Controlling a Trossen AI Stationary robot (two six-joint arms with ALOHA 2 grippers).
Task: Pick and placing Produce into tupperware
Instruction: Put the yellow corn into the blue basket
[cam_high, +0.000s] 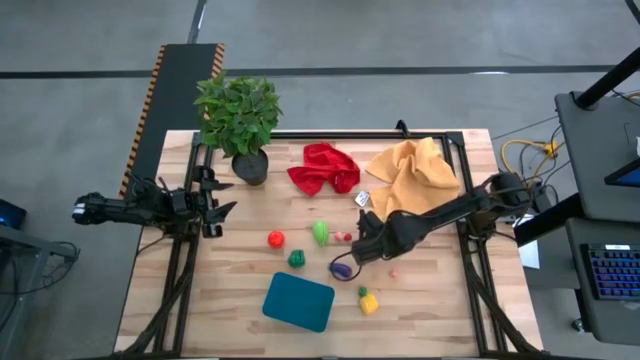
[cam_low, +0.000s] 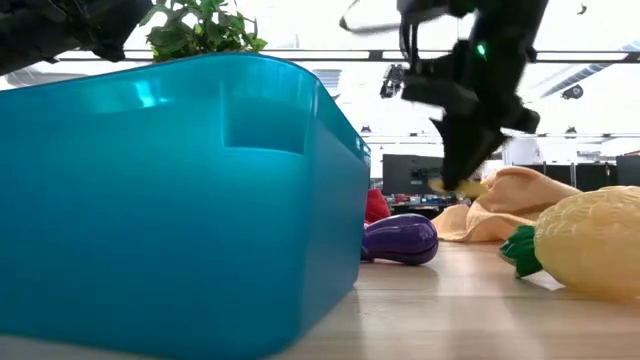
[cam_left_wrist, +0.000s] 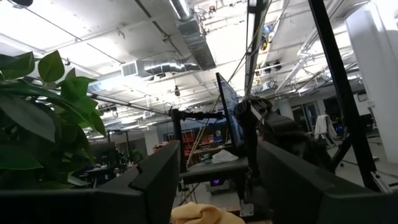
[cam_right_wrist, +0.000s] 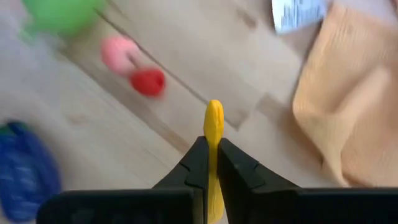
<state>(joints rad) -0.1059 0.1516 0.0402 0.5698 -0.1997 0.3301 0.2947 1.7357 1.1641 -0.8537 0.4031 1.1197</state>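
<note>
The teal tupperware stands open near the table's front edge. Around it on the wood lie a red piece, a light green one, a dark green one, a purple one, a pink one and a yellow knobbly one. Just right of the pink piece, my right gripper is shut on a thin yellow piece. My left gripper waits open at the table's left edge, tipped upward. My right gripper pinches the thin yellow piece between its two fingers, by its flat sides. The fingers slant steeply down from the table's right. The piece's rounded end sticks out past the fingertips. It hangs clear of the table.
At the back of the table stand a potted plant, a crumpled red cloth and a yellow cloth with a white tag beside it. A small pink bit lies right of the purple piece.
</note>
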